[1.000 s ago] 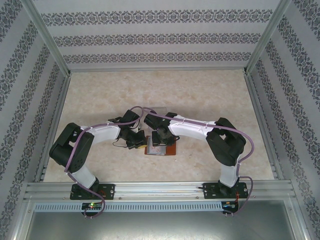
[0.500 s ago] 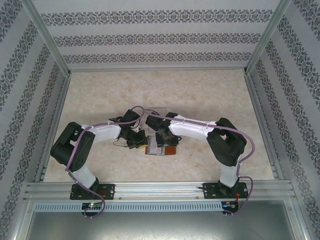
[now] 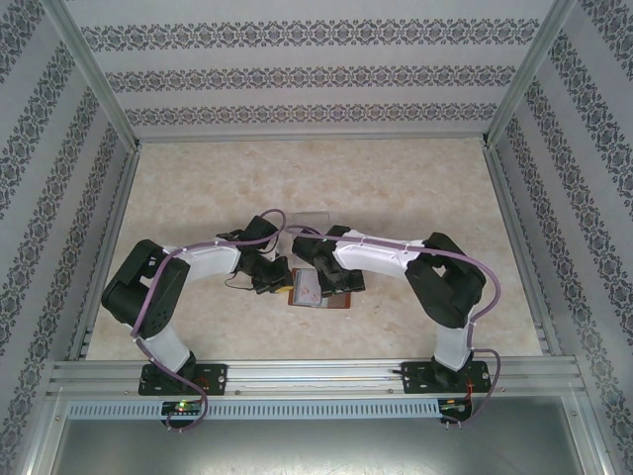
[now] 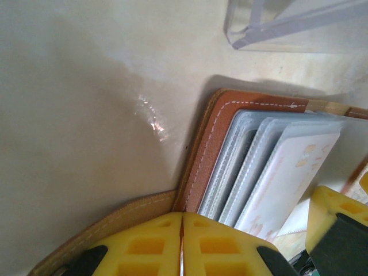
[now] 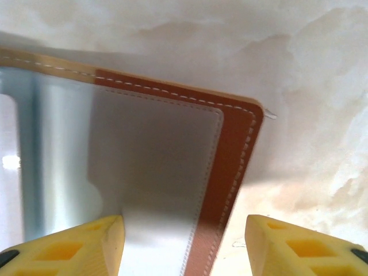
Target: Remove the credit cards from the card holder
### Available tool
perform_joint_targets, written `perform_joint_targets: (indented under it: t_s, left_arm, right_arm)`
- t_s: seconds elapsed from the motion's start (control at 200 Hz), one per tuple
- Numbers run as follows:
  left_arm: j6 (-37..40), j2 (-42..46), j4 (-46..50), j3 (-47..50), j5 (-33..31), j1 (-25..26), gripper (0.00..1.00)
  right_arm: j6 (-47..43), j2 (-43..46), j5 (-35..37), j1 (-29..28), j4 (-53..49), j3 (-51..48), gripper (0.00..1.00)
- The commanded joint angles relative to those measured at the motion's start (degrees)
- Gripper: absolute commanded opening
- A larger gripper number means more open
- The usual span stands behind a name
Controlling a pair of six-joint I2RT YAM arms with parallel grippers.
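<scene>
Marbled tabletop carries the open card holder — left gripper pinches its leather flap, right gripper spread over one corner; credit cards sit pocketed.

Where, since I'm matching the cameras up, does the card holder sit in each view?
Top external: card holder lies just below picture centre.
Left wrist: card holder fills the lower right, open, pockets fanned.
Right wrist: card holder spans left and centre, its corner at the right.
Shared landmark: its brown stitched border.
</scene>
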State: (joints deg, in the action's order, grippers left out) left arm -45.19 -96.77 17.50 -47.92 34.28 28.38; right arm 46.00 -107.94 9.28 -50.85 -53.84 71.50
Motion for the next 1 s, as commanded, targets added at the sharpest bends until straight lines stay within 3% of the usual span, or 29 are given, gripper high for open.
perform_joint_targets:
  t_s: [0.0,0.28,0.994]
  left_arm:
    - [1.3,-1.5,1.4,0.5,-1.6,-0.2,0.08]
    - [1.1,-1.0,1.4,0.7,-1.6,-0.2,0.09]
    - [0.6,0.3,1.0,1.2,-1.1,-0.3,0.09]
  right_arm:
    - [-1.7,-2.1,3.2,0.1,-3.2,0.3,0.58]
    - [-2.3,-3.0,4.0,-0.2,-3.4,0.7,0.57]
    - [-2.4,8.6,1.5,-0.6,-1.4,3.7,0.47]
